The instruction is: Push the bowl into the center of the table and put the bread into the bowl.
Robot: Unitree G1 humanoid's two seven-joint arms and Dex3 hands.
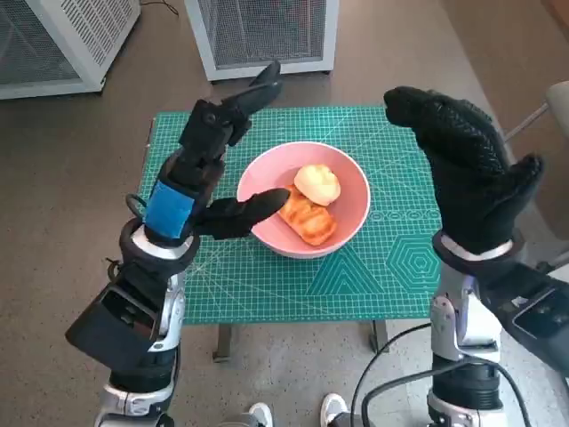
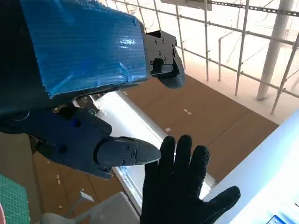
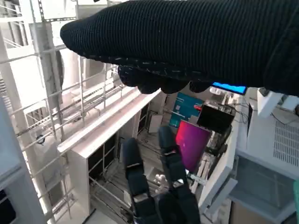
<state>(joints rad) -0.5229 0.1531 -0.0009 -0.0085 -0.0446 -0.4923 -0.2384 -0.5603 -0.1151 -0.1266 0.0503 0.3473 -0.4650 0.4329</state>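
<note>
A pink bowl [image 1: 342, 222] sits near the middle of the green cutting mat [image 1: 391, 267] in the head view. Inside it lie a pale round bun [image 1: 317, 183] and a glazed golden pastry [image 1: 308, 220]. My left hand [image 1: 209, 156] is raised above the mat to the left of the bowl, fingers spread and holding nothing; its thumb reaches over the bowl's near-left rim. My right hand [image 1: 467, 169] is lifted above the table's right side, fingers apart and empty. The left wrist view shows the right hand [image 2: 182, 186] opposite; the right wrist view shows the left hand [image 3: 159, 186].
Two white perforated cabinets [image 1: 267, 36] stand on the floor beyond the table. The mat covers the small table, whose near edge [image 1: 293, 316] is just ahead of my body. A person's white shoes [image 1: 333, 411] show below the table.
</note>
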